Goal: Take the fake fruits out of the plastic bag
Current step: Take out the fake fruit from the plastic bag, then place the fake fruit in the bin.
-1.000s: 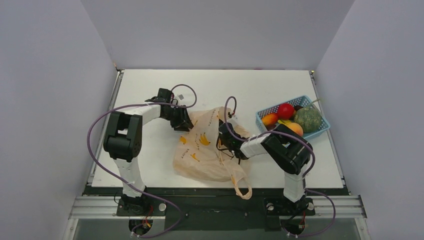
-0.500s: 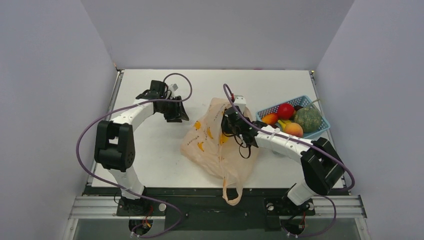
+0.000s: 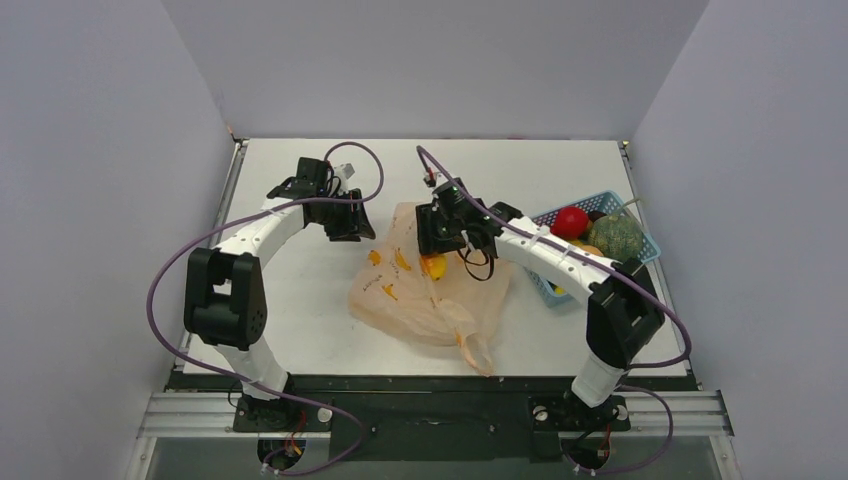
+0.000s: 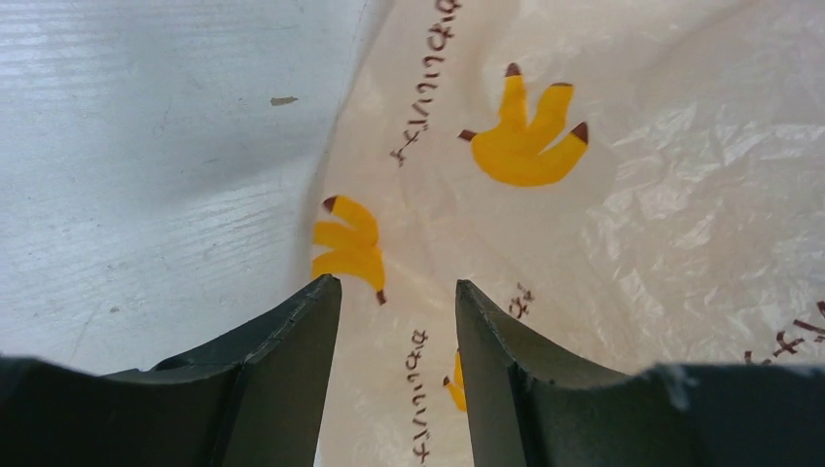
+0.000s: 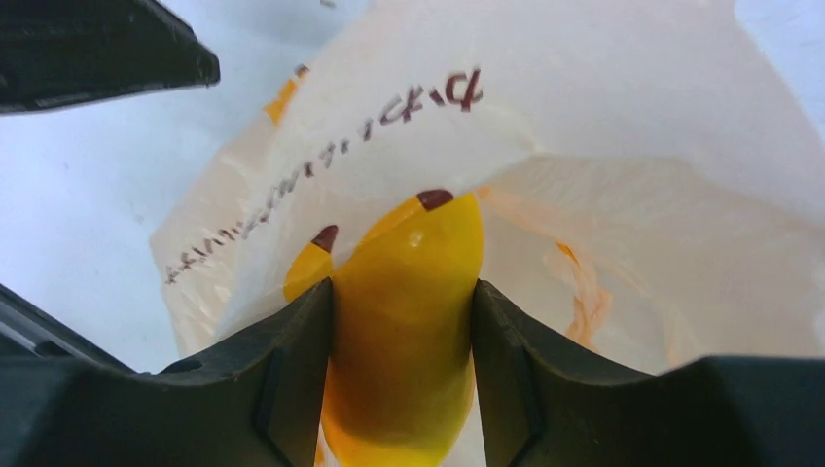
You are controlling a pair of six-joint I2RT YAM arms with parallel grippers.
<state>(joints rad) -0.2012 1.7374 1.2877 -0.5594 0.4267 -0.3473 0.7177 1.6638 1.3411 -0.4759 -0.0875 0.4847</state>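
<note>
Extraction step, one fruit in hand. Nearest the arm bases, a loop handle (image 3: 478, 352) of the plastic bag (image 3: 405, 300) trails toward the near edge of the tabletop (image 3: 300, 300); the bag itself lies slumped and crinkled mid-table. Above its far end, the right end effector (image 5: 402, 292) is clamped on the yellow-orange mango (image 5: 418, 253), which stands between the fingers at the bag's mouth, with the film directly behind it; whether it is fully clear of the opening cannot be told. Just beyond, at the bag's far-left edge, the left end effector (image 4: 399, 287) hovers with its fingers apart and nothing gripped, the printed film lying below them. To the far right, the blue basket (image 3: 547, 213) holds fruits already removed, among them a red fruit (image 3: 572, 221) and the green melon (image 3: 616, 238). The next move probably calls for carrying the mango rightward to the basket without dragging the film, then releasing it there. Whether any fruit is left inside the bag cannot be seen.
</note>
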